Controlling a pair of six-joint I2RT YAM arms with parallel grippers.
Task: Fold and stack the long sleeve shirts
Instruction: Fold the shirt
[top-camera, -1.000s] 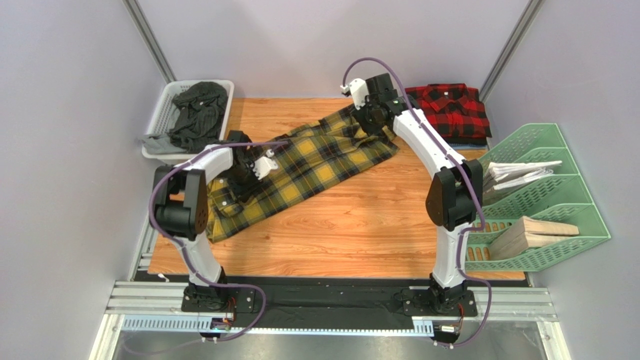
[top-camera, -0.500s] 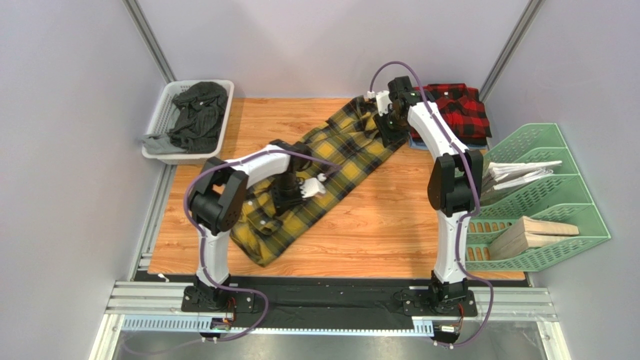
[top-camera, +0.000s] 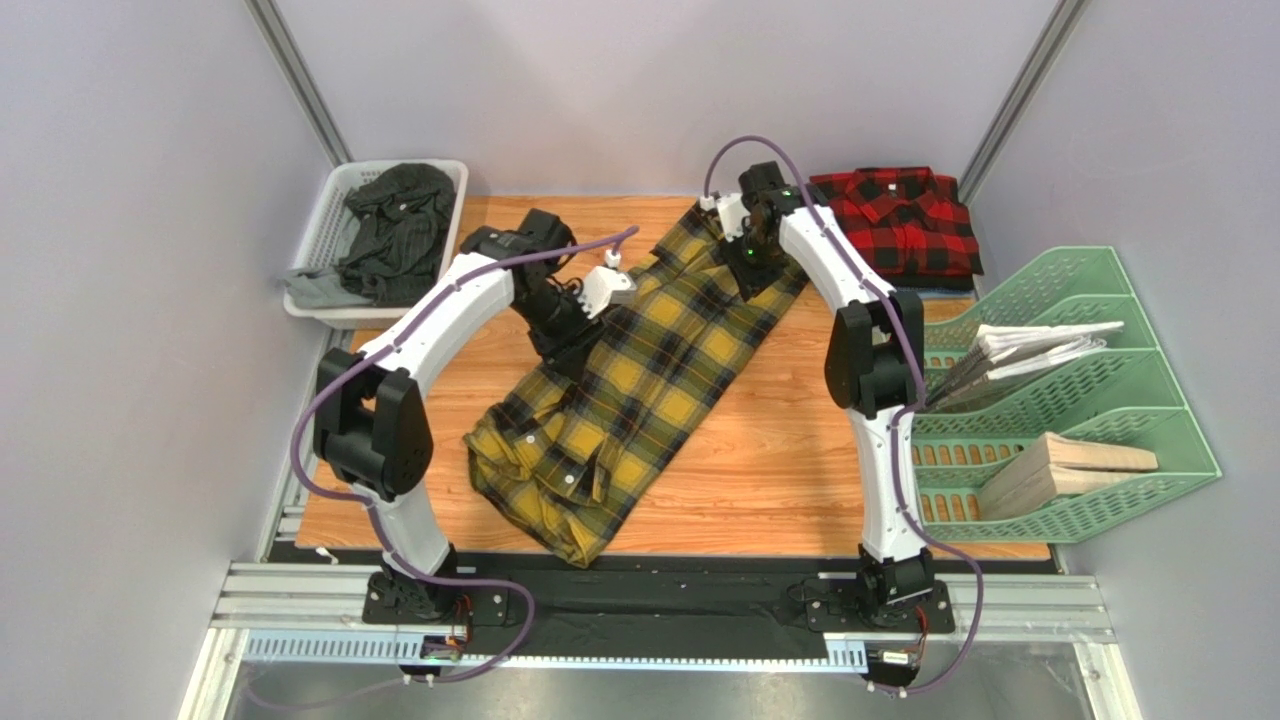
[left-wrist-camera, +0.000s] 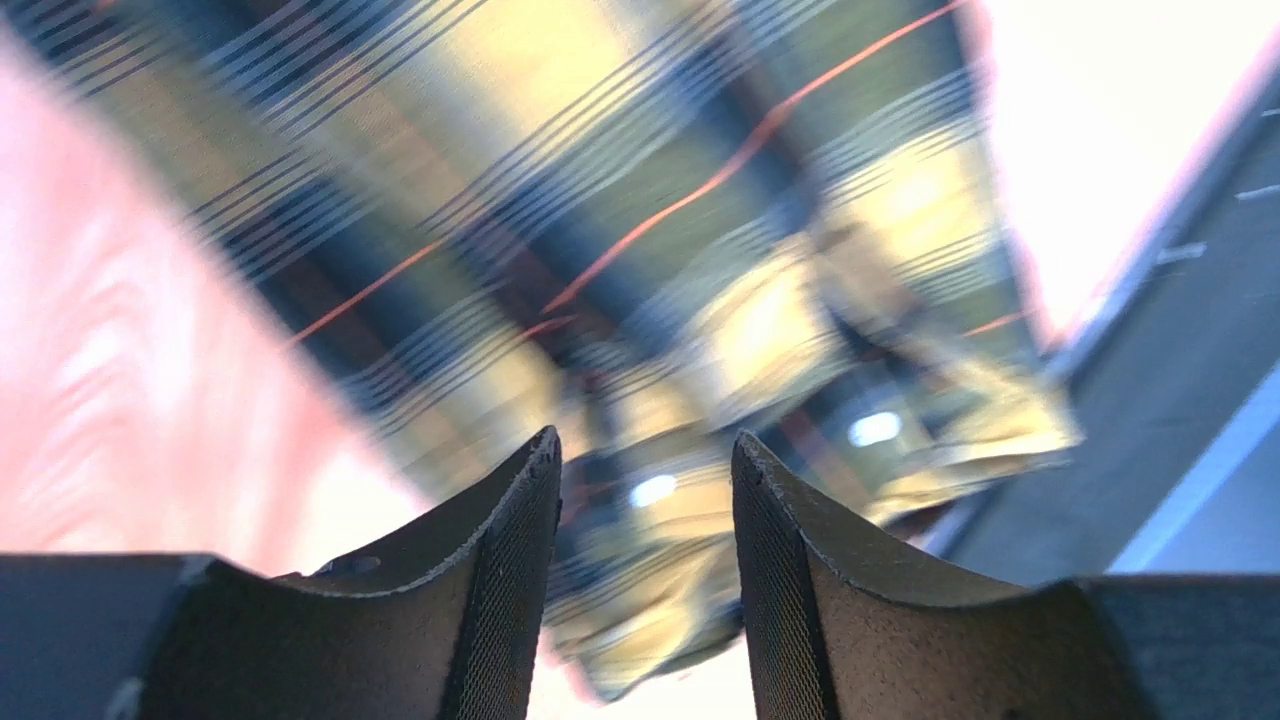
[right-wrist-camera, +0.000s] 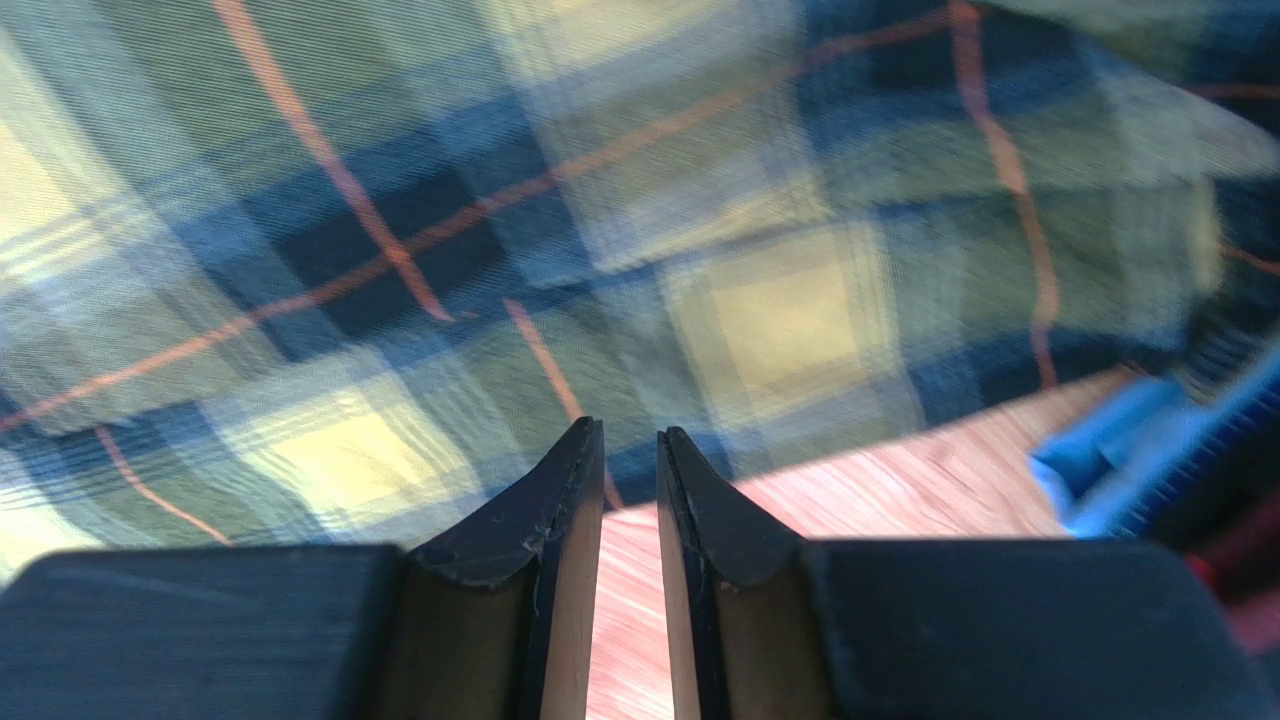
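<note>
The yellow plaid shirt (top-camera: 631, 375) lies spread on the wooden table, running diagonally from far centre to the near middle, collar end near. It fills the left wrist view (left-wrist-camera: 631, 195) and the right wrist view (right-wrist-camera: 451, 225), blurred. My left gripper (top-camera: 562, 345) hovers at the shirt's left edge; its jaws (left-wrist-camera: 646, 450) stand apart with nothing between them. My right gripper (top-camera: 742, 267) is over the shirt's far end; its jaws (right-wrist-camera: 631, 438) are a narrow slit apart with bare wood showing through. The red plaid shirt (top-camera: 902, 222) lies folded at the far right.
A white basket (top-camera: 334, 210) with dark clothes (top-camera: 394, 225) stands at the far left. A green file rack (top-camera: 1104, 300) holding papers and wooden blocks stands on the right. The table edge (top-camera: 676, 552) runs just past the shirt's near end.
The yellow shirt has swung from lying left to right into a far-to-near diagonal. My left gripper moved up to the far left of it. My right gripper moved down and slightly nearer.
</note>
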